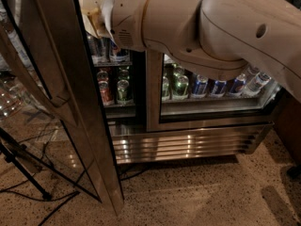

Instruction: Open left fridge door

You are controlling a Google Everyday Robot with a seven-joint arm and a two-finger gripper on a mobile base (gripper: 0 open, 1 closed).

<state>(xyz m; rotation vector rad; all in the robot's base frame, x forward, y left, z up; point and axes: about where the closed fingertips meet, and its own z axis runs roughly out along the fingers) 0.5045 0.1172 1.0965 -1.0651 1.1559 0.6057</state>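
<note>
The room is dim. The fridge (153, 93) glows from inside, and its grille (188, 145) throws bright streaks. Hazy reflections cloud the left fridge door (70, 79). The arm (225, 27) is close and soft. The tool (89, 8), top left at the door's edge, looks washed out.

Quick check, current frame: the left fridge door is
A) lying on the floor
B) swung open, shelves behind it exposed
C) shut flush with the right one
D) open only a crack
B: the left door angles out toward the camera, cans show directly in the opening beside the right door, and the hand sits at the top of that opening.
</note>
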